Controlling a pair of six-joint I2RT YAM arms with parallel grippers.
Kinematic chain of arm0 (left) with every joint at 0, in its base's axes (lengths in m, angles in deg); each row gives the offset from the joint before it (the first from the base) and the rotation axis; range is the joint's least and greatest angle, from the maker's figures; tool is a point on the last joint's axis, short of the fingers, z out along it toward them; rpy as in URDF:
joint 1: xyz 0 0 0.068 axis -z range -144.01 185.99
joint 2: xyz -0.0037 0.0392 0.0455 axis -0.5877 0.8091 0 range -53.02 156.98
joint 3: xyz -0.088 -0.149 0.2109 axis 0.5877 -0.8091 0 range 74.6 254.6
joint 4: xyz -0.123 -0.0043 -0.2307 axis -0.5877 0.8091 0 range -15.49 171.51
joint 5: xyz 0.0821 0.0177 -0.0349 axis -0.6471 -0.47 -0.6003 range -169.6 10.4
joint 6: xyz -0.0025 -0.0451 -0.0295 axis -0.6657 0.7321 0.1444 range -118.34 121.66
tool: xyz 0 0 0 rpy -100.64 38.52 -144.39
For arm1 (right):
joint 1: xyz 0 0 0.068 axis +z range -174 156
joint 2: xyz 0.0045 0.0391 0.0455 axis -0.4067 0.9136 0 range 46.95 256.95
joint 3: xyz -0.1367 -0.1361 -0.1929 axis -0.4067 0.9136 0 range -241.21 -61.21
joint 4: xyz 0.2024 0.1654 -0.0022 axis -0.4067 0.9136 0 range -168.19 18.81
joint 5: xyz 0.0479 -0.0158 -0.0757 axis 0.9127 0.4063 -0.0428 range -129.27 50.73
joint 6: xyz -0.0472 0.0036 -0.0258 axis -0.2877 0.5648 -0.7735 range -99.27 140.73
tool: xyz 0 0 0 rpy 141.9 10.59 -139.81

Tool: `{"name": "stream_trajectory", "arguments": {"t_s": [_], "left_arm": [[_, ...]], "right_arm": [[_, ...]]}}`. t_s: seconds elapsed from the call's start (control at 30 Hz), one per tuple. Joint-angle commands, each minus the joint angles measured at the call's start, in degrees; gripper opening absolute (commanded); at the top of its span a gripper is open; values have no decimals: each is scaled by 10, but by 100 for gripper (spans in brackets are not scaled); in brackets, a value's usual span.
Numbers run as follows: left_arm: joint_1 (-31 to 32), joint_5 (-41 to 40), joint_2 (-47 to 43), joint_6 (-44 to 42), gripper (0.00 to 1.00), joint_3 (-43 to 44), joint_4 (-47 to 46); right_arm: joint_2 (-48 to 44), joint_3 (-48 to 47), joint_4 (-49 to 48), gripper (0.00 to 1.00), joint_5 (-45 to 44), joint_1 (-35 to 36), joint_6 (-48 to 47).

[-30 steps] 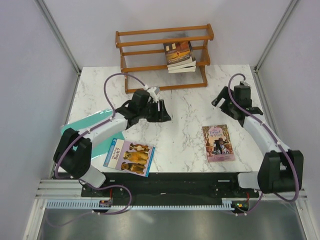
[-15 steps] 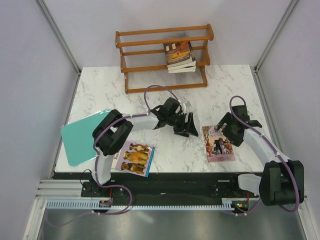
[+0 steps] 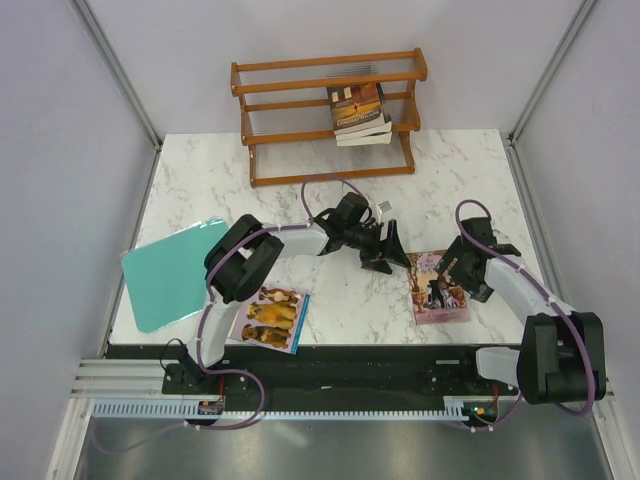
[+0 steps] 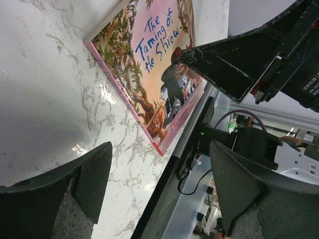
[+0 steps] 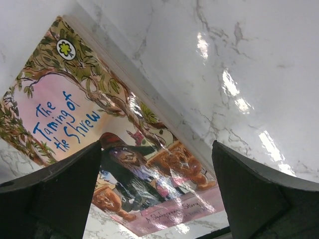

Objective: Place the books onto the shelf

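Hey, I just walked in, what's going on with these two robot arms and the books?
The arms are shelving books. A stack of books already lies on the wooden shelf at the back. Two more lie flat on the marble table: a pink book, The Taming of the Shrew, and a dog-cover book near the left arm's base. The left gripper reaches across beside the pink book's edge, and the right gripper hovers above its cover. Both are open, holding nothing.
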Motion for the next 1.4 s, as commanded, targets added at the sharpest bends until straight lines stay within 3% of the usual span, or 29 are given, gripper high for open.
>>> {"name": "stream_trajectory", "arguments": {"t_s": [0.0,0.2,0.43,0.53,0.63,0.73,0.97,1.1,1.37], "left_arm": [[1,32,19,38,85,20,-35],[2,40,28,53,86,21,-45],[-3,13,18,57,86,-1,-43],[-13,2,6,52,86,-11,-37],[-26,-4,4,48,86,-18,-27],[-43,-11,-1,47,85,-23,-27],[-78,-12,-4,27,85,-21,-12],[-84,-9,1,22,85,-30,-10],[-90,-16,-15,-7,85,-32,27]], "right_arm": [[31,-4,-55,98,31,-3,-67],[88,10,-129,98,142,-3,-103],[54,68,-258,92,309,-3,-84],[33,94,-298,80,348,-3,-79],[21,117,-341,51,390,-3,-68],[28,125,-375,36,426,-3,-62],[61,130,-429,38,483,-3,-56],[75,148,-468,51,480,-3,-33],[101,176,-513,52,473,-3,-14]]}}
